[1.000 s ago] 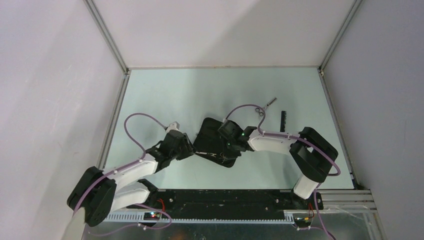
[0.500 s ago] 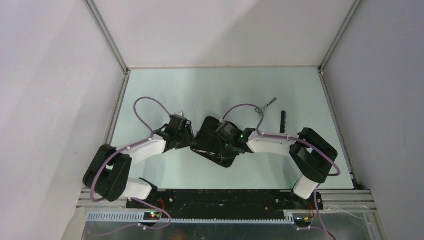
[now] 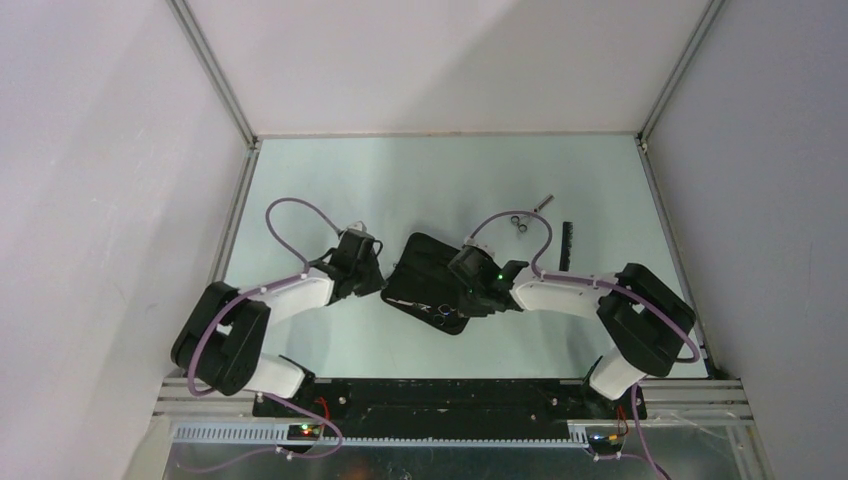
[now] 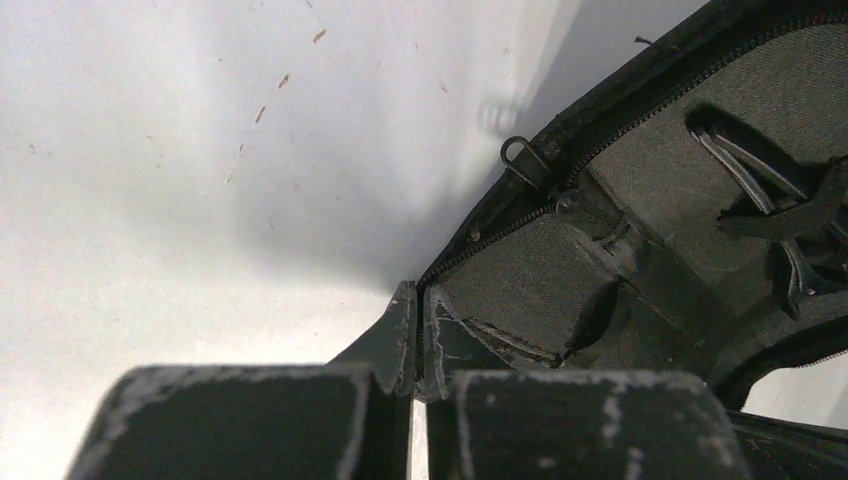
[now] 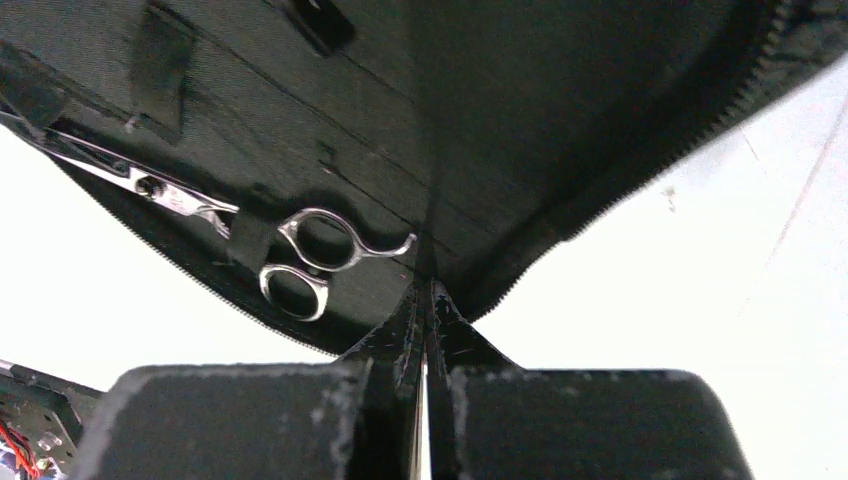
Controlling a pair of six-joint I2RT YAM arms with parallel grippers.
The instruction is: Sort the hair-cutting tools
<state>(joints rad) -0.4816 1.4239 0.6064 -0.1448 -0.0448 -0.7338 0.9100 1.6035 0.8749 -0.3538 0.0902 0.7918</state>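
The black zip case (image 3: 425,268) lies open at mid-table. One pair of silver scissors (image 5: 300,252) is strapped inside it, also seen from above as scissors (image 3: 434,308) near its front corner. A second pair of scissors (image 3: 527,216) and a black comb (image 3: 565,245) lie on the table behind the right arm. My left gripper (image 4: 420,335) is shut on the case's zipped left edge (image 4: 500,225). At the case's right edge my right gripper (image 5: 428,300) is shut on the rim. Black straps or clips (image 4: 790,200) show inside the case.
A zip pull (image 4: 522,160) hangs off the case's edge. The metal frame rails (image 3: 240,215) border the table on the left and right. The arm bases and a cable rail (image 3: 440,400) run along the near edge.
My left arm moved a little beside the case and its gripper closed on the edge. The right arm shifted slightly toward the right with the case rim.
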